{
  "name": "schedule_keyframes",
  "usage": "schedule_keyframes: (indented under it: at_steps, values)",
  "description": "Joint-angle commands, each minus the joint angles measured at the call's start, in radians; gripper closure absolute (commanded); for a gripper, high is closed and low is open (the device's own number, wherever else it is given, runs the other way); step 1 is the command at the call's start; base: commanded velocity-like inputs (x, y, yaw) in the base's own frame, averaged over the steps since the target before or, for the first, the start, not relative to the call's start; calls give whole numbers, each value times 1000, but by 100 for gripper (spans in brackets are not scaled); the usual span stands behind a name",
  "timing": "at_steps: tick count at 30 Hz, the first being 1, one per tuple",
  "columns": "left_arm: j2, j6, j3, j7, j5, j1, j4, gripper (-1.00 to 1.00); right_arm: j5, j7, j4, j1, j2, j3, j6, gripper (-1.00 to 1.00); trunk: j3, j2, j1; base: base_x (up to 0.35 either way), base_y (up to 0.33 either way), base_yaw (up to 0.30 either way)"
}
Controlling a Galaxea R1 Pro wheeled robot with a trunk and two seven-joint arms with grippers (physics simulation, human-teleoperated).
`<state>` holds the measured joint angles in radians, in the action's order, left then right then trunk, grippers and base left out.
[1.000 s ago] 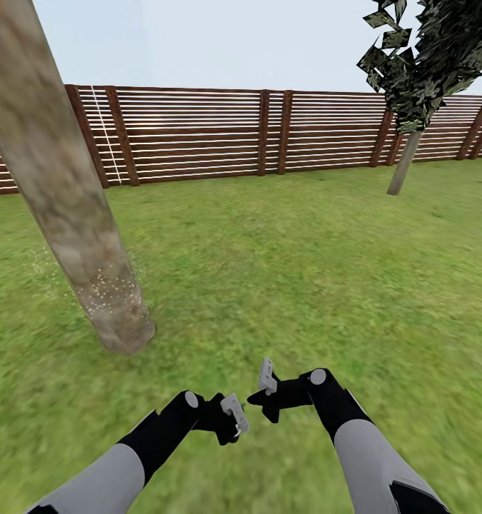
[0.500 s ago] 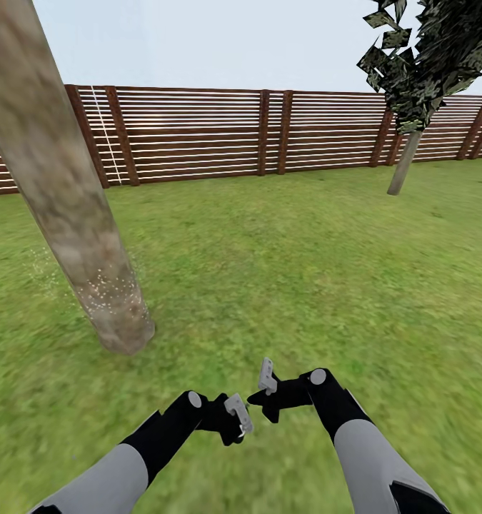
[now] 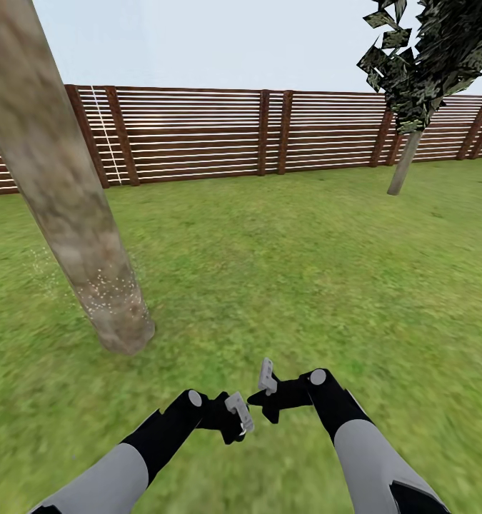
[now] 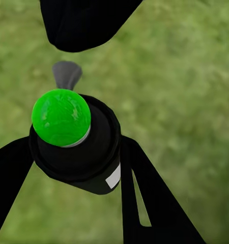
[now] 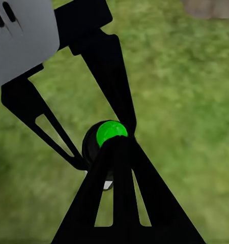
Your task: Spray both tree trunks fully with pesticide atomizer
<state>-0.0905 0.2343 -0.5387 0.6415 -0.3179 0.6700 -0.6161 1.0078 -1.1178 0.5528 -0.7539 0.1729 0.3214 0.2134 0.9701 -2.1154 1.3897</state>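
The left gripper [image 4: 76, 162] has its two black fingers [image 4: 145, 198] closed against the sides of the pesticide atomizer [image 4: 81, 145], a small dark bottle with a white label patch; its top shows bright green here, not red. In the right wrist view the same bottle [image 5: 105, 140] sits between the left gripper's fingers, and both black fingers [image 5: 122, 203] of the right gripper, pressed together, cross in front of it. In the head view the left gripper [image 3: 238, 414] and the right gripper [image 3: 267, 377] meet low and near the middle, almost touching, the right one a little farther and higher. Both arms reach forward from the near edge with bent elbows, grey upper sleeves leading into black forearms that angle inward toward each other. Beneath them lies the green lawn [image 3: 305, 271] of the garden. To the near left stands a thick tree trunk [image 3: 62, 193] of mottled beige-grey bark, leaning in this view, with white specks of pesticide [image 3: 112, 296] scattered over its lower part and on the grass to its left. Far right stands the second tree [image 3: 412, 78], its slim pale trunk [image 3: 403, 168] under dark angular leaves. A brown slatted fence [image 3: 269, 132] runs across the far side below a pale sky.
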Motion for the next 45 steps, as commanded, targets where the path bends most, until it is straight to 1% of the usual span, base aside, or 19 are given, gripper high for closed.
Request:
schedule_keyframes:
  at_steps: [1, 11, 14, 16, 25, 28, 29, 32, 34, 35, 36, 37, 39, 41, 42, 43, 44, 45]
  values:
    - [0, 5, 0, 4, -4, 0, -2, 100, 10, -4, 1, -1, 2, 8, 9, 100, 1, 0, 0, 0, 0, 0]
    - [0, 3, 0, 7, -2, 0, -4, 100, 11, -4, -5, -1, 2, 8, 9, 100, 1, 0, 0, 0, 0, 0]
    - [1, 2, 0, 32, -1, 0, -4, 100, 11, -3, -5, -1, 2, 8, 9, 100, 1, 0, 0, 0, 0, 0]
    - [1, 2, 0, 38, -1, 0, -4, 100, 11, -3, -5, -1, 2, 9, 9, 100, 1, 0, 0, 0, 0, 0]
    - [2, 3, 2, 39, -1, 2, -5, 100, 11, -3, -5, -1, 2, 8, 9, 100, 1, 0, 0, 0, 0, 0]
    - [11, 1, 5, 37, -6, 2, 9, 100, 11, -3, -5, -1, 2, 8, 9, 100, 1, 0, 0, 0, 0, 0]
    - [25, 1, 6, 37, -7, 2, 10, 100, 11, -3, -5, -1, 2, 8, 9, 100, 1, 0, 0, 0, 0, 0]
    - [80, 0, 5, 36, -10, 1, 24, 100, 11, -4, -5, -1, 2, 8, 9, 100, 1, 0, 0, 0, 0, 0]
    - [120, -1, 5, 33, -15, 0, 77, 100, 11, -4, -5, -1, 2, 8, 9, 100, 1, 0, 0, 0, 0, 0]
    - [150, -2, 4, 33, -19, 0, 102, 100, 11, -4, -5, -1, 2, 8, 9, 100, 1, 0, 0, 0, 0, 0]
    - [188, -4, 3, 32, -21, -1, 115, 100, 11, -4, -5, -1, 2, 8, 10, 100, 1, 0, 0, 0, 0, 0]
    - [221, -14, 3, 31, -21, -1, 122, 100, 11, -4, -5, -1, 2, 8, 10, -100, 1, 0, 0, 0, 0, 0]
    - [293, -85, 4, 31, -16, -1, 154, 100, 11, -4, -5, -1, 2, 9, 10, -100, 1, 0, 0, 0, 0, 0]
    - [351, -129, 8, 29, -11, -1, 224, 100, 13, -1, -5, 0, 2, 11, 10, -100, 1, 0, 0, 0, 0, 0]
    - [368, -138, 15, 25, -2, -1, 240, 100, 14, 1, -6, 0, 2, 12, 10, -100, 1, 0, 0, 0, 0, 0]
    - [391, -144, 56, 9, 26, -1, 250, 100, 15, 16, -6, 3, 2, 13, 13, -100, 1, 0, 0, 0, 0, 0]
    - [404, -146, 105, -11, 51, -1, 255, 100, 14, 54, -7, 4, 2, 16, 14, -100, 1, 0, 0, 0, 0, 0]
    - [415, -148, 192, -56, 81, -1, 273, 100, 13, 182, -9, 8, -12, 33, 15, -100, 1, 0, 0, 0, 0, 0]
